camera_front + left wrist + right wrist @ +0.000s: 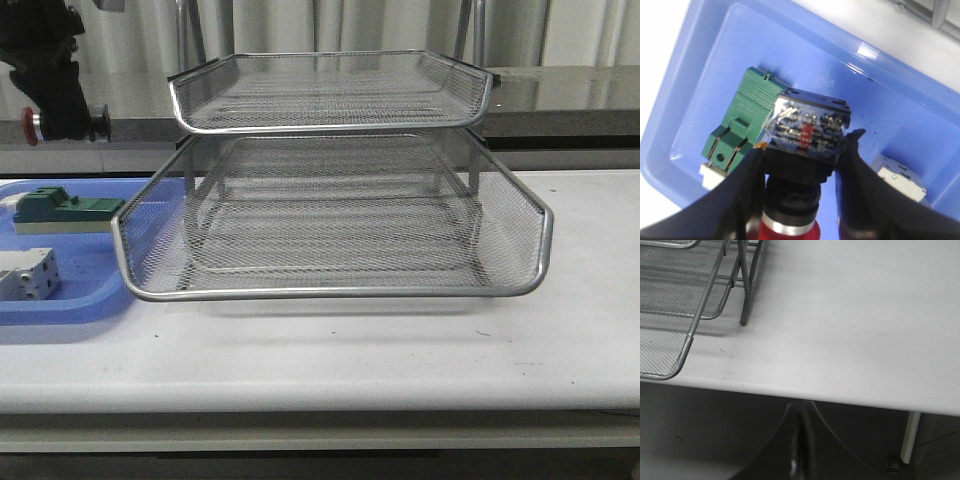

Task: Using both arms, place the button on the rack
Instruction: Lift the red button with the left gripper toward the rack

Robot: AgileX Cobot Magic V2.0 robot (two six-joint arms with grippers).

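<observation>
The left tool (802,200) is clamped on the button (805,135), its black fingers (742,190) pinching the dark body so the red cap and clear rear block stay free; in the front view it hangs at ten o'clock from the rack (330,290), lifted over the blue tray (60,300), likely to clear the green part (742,125) and white part (900,177). The right tool (799,440) sits pressed together, holding nothing, off the counter (850,315) edge, probably waiting.
</observation>
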